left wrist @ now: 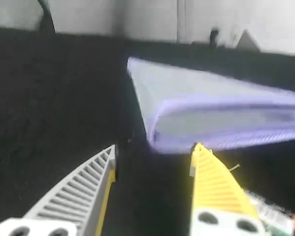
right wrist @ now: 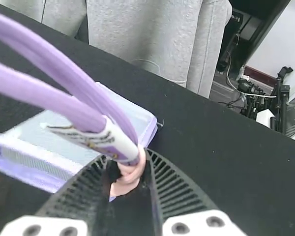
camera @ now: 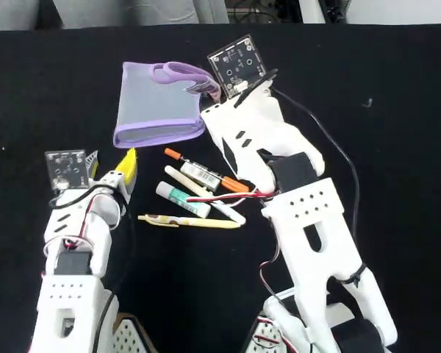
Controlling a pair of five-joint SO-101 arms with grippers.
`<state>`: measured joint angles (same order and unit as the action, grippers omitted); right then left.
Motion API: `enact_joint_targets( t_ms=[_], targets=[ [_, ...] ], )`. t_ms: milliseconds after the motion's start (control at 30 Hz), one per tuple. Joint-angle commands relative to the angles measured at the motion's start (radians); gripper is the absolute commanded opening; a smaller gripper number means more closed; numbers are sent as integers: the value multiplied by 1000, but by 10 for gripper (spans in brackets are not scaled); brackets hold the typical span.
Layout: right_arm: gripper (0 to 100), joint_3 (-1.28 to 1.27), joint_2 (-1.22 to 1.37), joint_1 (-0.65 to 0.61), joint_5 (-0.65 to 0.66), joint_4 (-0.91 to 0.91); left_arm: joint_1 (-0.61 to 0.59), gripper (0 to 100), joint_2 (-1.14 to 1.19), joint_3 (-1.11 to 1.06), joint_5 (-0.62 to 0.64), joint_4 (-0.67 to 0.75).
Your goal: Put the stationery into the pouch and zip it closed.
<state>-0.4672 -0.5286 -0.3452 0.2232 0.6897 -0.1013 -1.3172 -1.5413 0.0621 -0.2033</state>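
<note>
We list the pouch [camera: 156, 103] just ahead of the left gripper's [left wrist: 155, 148] spread jaws, a purple loop [right wrist: 64, 93] at its corner clamped in the right gripper [right wrist: 128, 164], and pens [camera: 203, 176] beside it.

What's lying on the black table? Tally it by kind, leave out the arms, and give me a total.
Purple mesh pouch: 1
Pen with orange ends: 1
White block with printing: 1
White-and-green tube: 1
Slim cream-white stick: 1
Yellow pen: 1
Total: 6
</note>
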Motion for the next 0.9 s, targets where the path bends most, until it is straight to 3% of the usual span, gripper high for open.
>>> enact_joint_targets(
  t_ms=[0, 167, 433, 700, 867],
  targets=[
    [11, 61, -1, -31, -9, -29, 77, 251, -275, -13, 11, -167],
    [11, 61, -4, -32, -9, -14, 62, 251, -459, -160, -61, -124],
    [11, 62, -4, -35, -9, -8, 38, 251, -362, -157, -71, -51],
    [11, 64, -5, -34, -9, -8, 31, 251, 117, 68, -64, 80],
    [11, 62, -5, -32, -9, -8, 30, 245, 486, 166, -69, 311]
  ],
)
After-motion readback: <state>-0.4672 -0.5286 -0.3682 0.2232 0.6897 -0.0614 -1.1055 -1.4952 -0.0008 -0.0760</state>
